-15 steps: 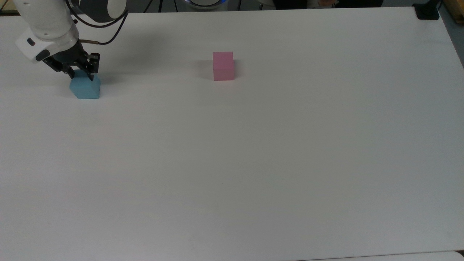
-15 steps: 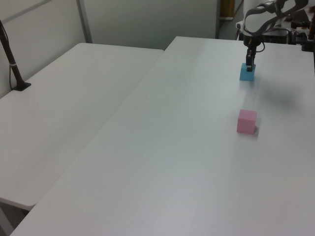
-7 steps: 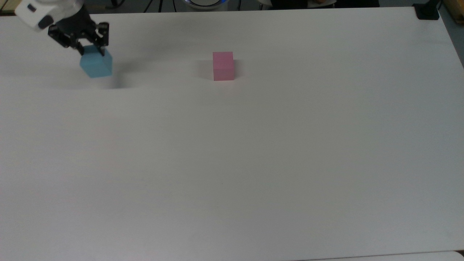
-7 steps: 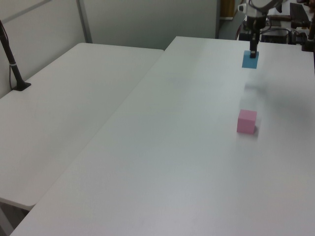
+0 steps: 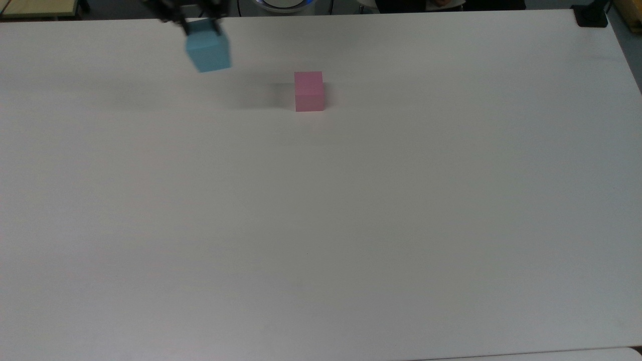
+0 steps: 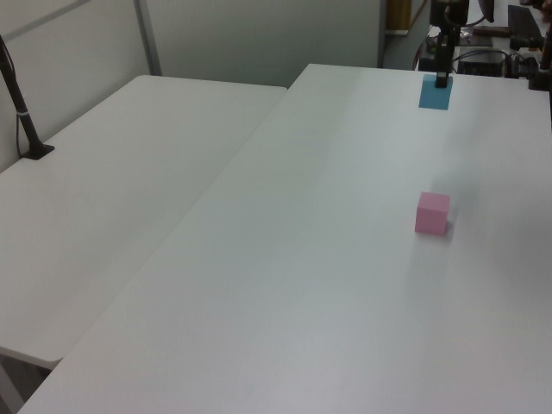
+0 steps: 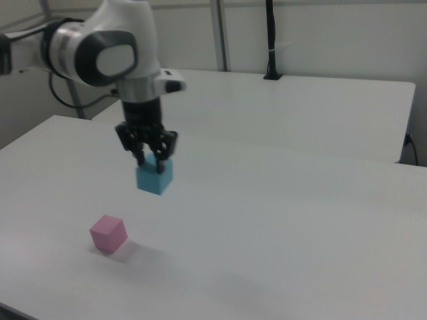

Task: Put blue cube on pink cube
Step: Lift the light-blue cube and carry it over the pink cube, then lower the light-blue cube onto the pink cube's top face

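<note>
The light-blue cube (image 5: pixel 208 50) hangs in the air above the white table (image 5: pixel 351 225), held from above by my gripper (image 5: pixel 199 25), which is shut on it. In the right view the gripper (image 7: pixel 152 162) clamps the top of the blue cube (image 7: pixel 155 178), well clear of the table. The pink cube (image 5: pixel 309 91) rests on the table, to the right of the blue cube in the top view. In the left view the blue cube (image 6: pixel 435 92) hangs beyond the pink cube (image 6: pixel 432 213). In the right view the pink cube (image 7: pixel 108 233) sits below and left of the blue one.
A second white table (image 6: pixel 112 198) stands beside mine in the left view, with a black pole (image 6: pixel 19 108) clamped to it. A black clamp (image 5: pixel 592 15) sits at the table's far right corner in the top view. Equipment (image 6: pixel 509 39) stands beyond the table's far end.
The gripper has lifted the blue cube off the table and carried it rightward in the top view, toward the pink cube. The pink cube has not moved.
</note>
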Controlling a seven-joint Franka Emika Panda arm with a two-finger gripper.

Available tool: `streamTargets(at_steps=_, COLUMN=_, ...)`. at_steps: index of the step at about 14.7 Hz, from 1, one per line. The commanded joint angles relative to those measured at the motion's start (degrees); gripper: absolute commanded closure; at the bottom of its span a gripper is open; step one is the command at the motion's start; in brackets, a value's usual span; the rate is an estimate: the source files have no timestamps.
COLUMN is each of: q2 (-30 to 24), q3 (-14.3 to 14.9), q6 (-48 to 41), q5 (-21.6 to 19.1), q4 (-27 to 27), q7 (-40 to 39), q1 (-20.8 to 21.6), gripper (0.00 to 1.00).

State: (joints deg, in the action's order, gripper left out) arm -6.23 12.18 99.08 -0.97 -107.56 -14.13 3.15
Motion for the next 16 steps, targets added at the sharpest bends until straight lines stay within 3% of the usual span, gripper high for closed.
streamTargets(at_steps=1, q2=-1.68, q3=-6.19, q6=-3.71, q5=-3.33, q4=0.24, q7=9.01, q1=-0.51, gripper=0.52)
streamTargets(at_steps=7, q2=-1.15, q3=-15.16, q6=-3.19, q5=-3.68, q4=-2.91, q7=18.08, q1=-0.51, gripper=0.52)
streamTargets(at_steps=11, q2=-0.80, q3=-17.44, q6=1.88, q5=-2.81, q4=-8.88, q7=18.17, q1=0.02, gripper=0.52)
streamTargets(at_steps=16, q2=0.34, q3=-17.63, q6=5.33, q5=-0.61, q4=-11.97, q7=18.17, q1=0.36, gripper=0.52)
